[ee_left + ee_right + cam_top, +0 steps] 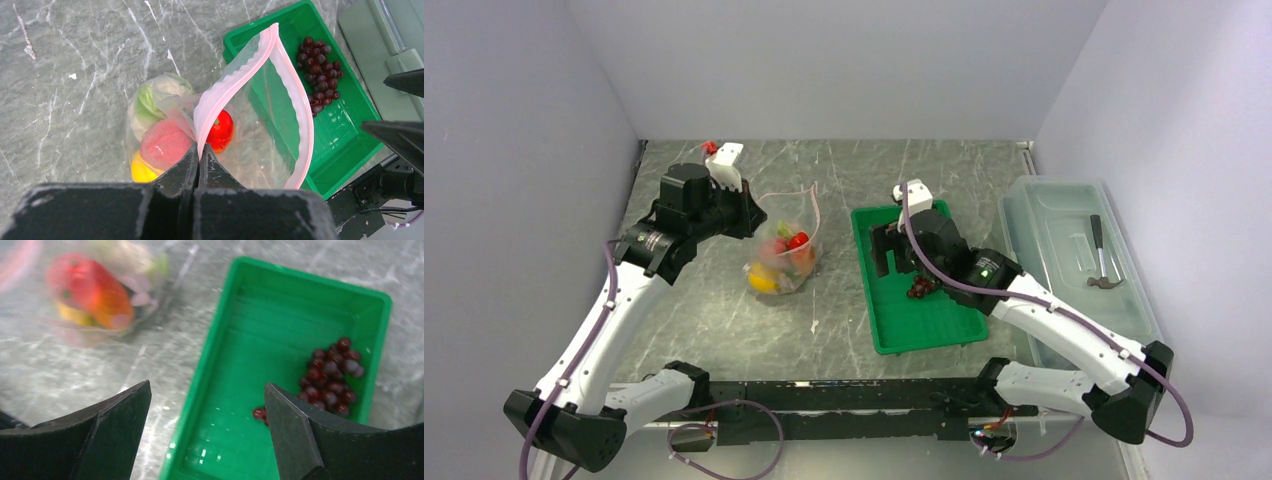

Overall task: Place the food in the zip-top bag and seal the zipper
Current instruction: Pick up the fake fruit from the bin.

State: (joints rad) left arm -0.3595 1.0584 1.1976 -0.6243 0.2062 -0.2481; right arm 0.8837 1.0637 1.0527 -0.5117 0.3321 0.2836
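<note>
Pink zipper (235,82) clamped in left claw (198,150), zip-top bag (260,140) on table (75,60) | right claw (207,390) apart over green tray (235,330) | grape bunch (332,375) in tray — centre on it, grip low, hold bag mouth wide

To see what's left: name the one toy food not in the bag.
The dark grape bunch: it lies in the green tray; the others sit inside the clear bag.

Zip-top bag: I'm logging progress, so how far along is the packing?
Done: pale green lettuce, yellow lemon and red fruit are inside the clear plastic bag. In hand: the left hand pinches its pink zipper strip, mouth open; the right hand is open above the green plastic tray. Left: the dark red grape bunch there, then sealing.
</note>
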